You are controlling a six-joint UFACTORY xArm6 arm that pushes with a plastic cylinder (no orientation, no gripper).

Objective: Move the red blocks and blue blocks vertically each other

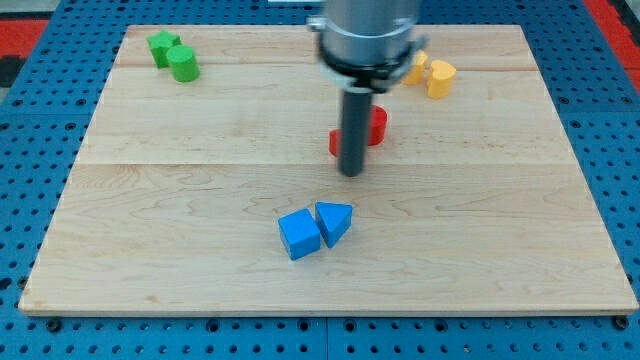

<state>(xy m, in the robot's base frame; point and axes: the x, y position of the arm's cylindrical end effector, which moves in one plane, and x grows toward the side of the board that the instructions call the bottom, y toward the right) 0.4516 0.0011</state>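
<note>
Two red blocks sit near the board's middle top, partly hidden behind my rod: one (377, 125) shows to the rod's right, the other (335, 143) peeks out at its left. Their shapes are hard to make out. My tip (351, 173) is just below them. A blue cube (299, 234) and a blue triangular block (335, 221) touch each other lower down, below and left of my tip, a clear gap away.
A green star-like block (163, 45) and a green cylinder (183, 65) sit at the top left of the wooden board (150, 220). Two yellow blocks (430, 74) sit at the top right, partly behind the arm's grey body.
</note>
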